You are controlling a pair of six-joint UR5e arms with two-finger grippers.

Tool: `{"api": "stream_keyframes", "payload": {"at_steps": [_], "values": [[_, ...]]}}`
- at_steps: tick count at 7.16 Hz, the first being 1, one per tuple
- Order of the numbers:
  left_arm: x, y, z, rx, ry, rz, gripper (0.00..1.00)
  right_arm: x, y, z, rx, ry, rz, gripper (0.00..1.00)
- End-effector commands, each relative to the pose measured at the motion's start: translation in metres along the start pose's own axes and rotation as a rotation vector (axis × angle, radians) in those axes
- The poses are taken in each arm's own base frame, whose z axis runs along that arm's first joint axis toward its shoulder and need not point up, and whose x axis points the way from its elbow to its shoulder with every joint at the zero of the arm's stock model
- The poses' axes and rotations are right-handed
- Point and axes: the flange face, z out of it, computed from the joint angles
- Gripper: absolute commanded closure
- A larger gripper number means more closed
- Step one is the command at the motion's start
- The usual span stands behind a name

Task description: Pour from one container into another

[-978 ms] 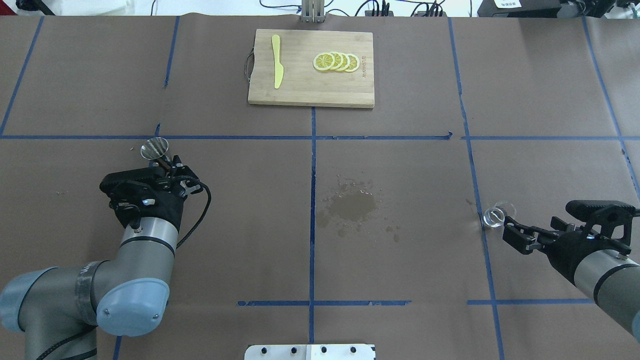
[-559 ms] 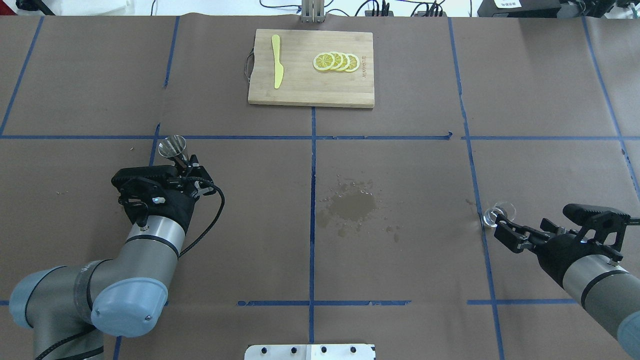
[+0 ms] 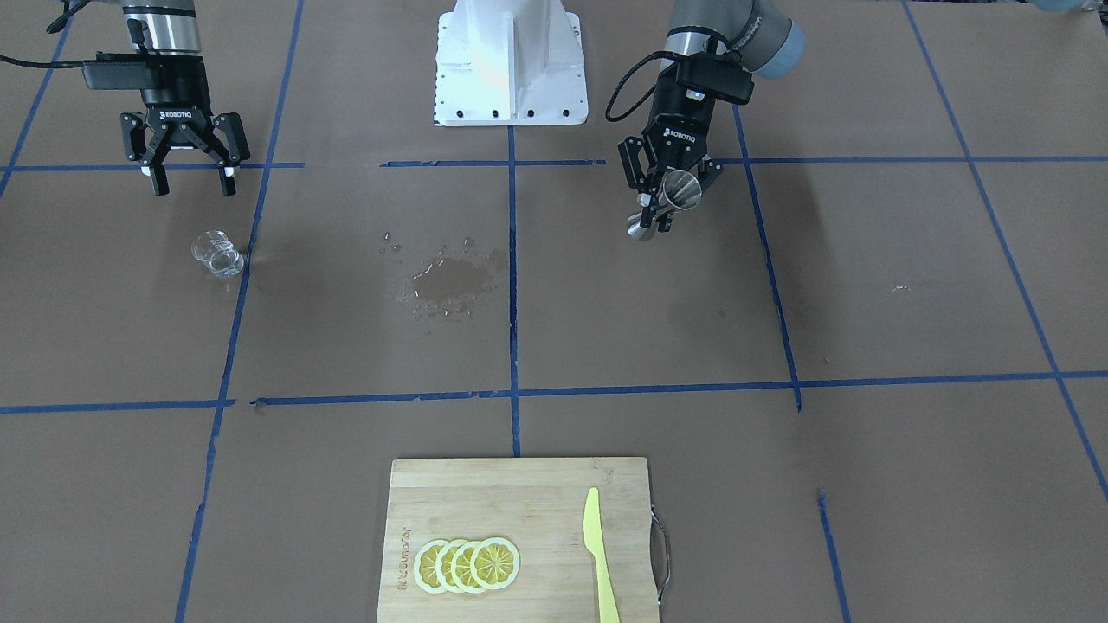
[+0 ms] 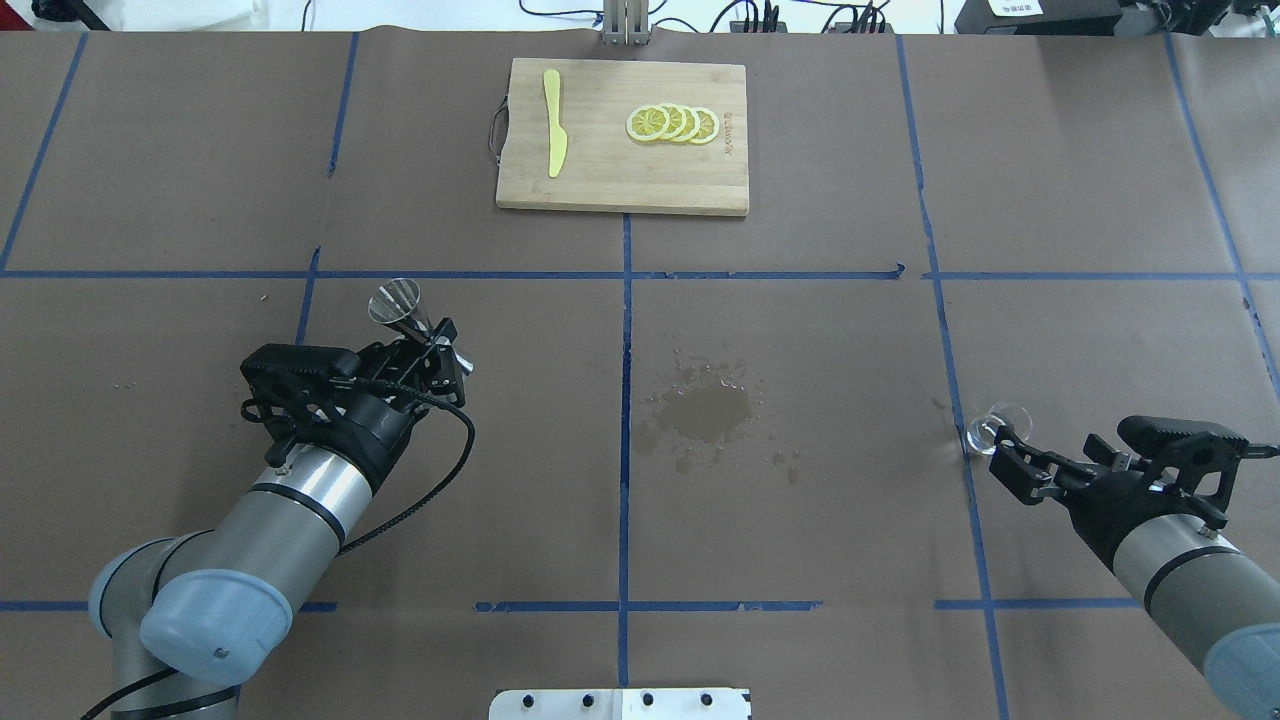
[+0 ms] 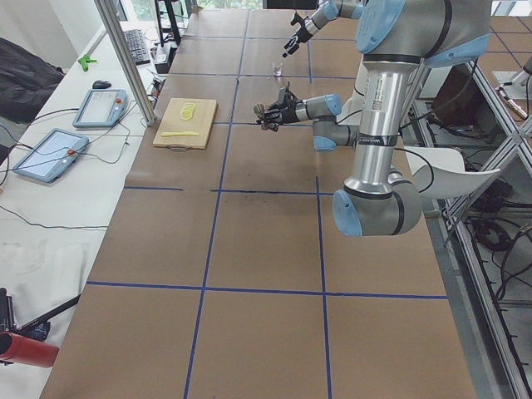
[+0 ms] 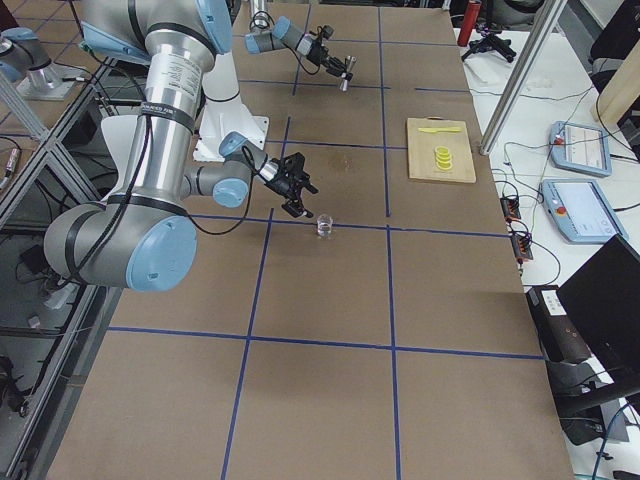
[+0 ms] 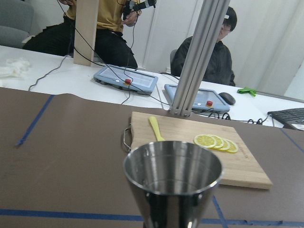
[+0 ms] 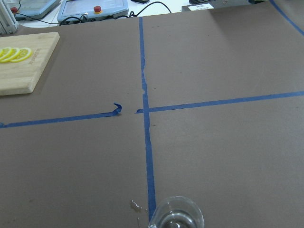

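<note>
Note left gripper point(image 4: 420, 340) clenched on jigger point(image 4: 395, 302), centre-left of overhead view; right gripper point(image 4: 1000, 458) released, just short of glass cup point(image 4: 995, 428) on worktop point(image 4: 800, 540), far right. Guard against toppling it on closing in, likely through an off-centre approach.

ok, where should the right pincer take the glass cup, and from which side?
I'd take the glass cup across its round side wall, around mid-height, coming in level from the robot's side, where the open right pincer sits just behind it. It stands upright, nothing touching it, and a side grip leaves the rim free for pouring.
</note>
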Motion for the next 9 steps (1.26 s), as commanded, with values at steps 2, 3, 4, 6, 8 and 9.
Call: {"api": "stream_keyframes", "payload": {"at_steps": [2,3,4,6,8,9], "values": [[0.009,-0.001,0.0,0.002,0.039,0.052,1.0,0.003,0.023,0.016,0.107,0.008,-0.056,0.0],[0.008,0.0,0.001,0.0,0.038,0.055,1.0,0.007,0.035,0.024,0.108,0.018,-0.071,0.0],[0.008,0.0,0.001,0.0,0.038,0.055,1.0,0.011,0.048,0.035,0.14,0.027,-0.101,0.0],[0.009,0.003,0.002,-0.013,0.043,0.057,1.0,0.012,0.07,0.04,0.21,0.013,-0.152,0.0],[0.009,0.003,0.002,-0.013,0.043,0.057,1.0,0.003,0.088,0.06,0.264,0.019,-0.17,0.0],[0.009,0.003,0.002,-0.013,0.043,0.057,1.0,0.005,0.089,0.062,0.27,0.024,-0.176,0.0]]}}
